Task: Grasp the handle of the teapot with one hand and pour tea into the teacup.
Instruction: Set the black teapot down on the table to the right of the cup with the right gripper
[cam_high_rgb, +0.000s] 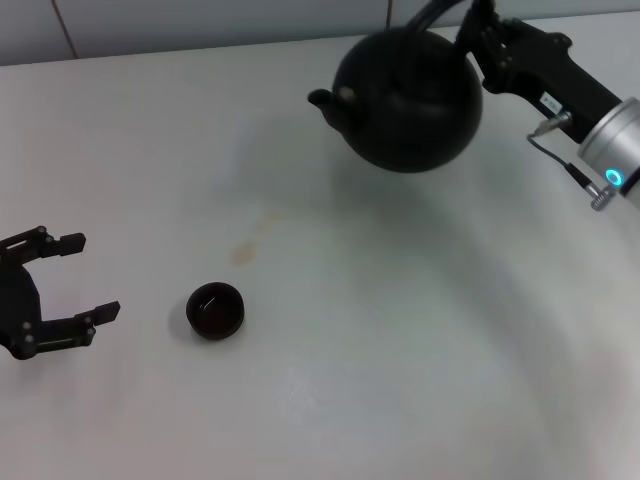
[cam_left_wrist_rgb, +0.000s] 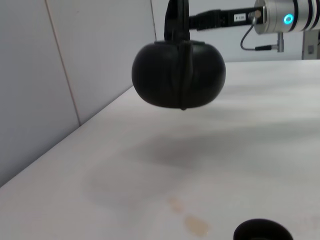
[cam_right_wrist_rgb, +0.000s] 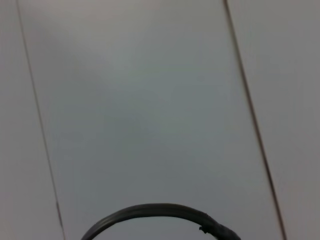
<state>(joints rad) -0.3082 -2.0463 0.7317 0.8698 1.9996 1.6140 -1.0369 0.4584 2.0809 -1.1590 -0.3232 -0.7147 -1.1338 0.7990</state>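
Note:
The round matte-black teapot (cam_high_rgb: 405, 100) hangs in the air above the far right of the table, its stubby spout pointing toward the left. My right gripper (cam_high_rgb: 470, 25) is shut on the handle (cam_high_rgb: 432, 14) at the top. In the left wrist view the teapot (cam_left_wrist_rgb: 178, 75) floats well above the tabletop, with its shadow beneath it. The right wrist view shows only the handle's arc (cam_right_wrist_rgb: 155, 212) against the wall. The small dark teacup (cam_high_rgb: 215, 310) stands on the table at the near left, far from the pot. My left gripper (cam_high_rgb: 92, 276) rests open to the left of the cup.
A faint brownish stain (cam_high_rgb: 245, 250) marks the white table (cam_high_rgb: 400, 350) between cup and pot. A grey tiled wall (cam_high_rgb: 200, 20) runs along the far edge. The teacup's rim (cam_left_wrist_rgb: 262, 231) peeks into the left wrist view.

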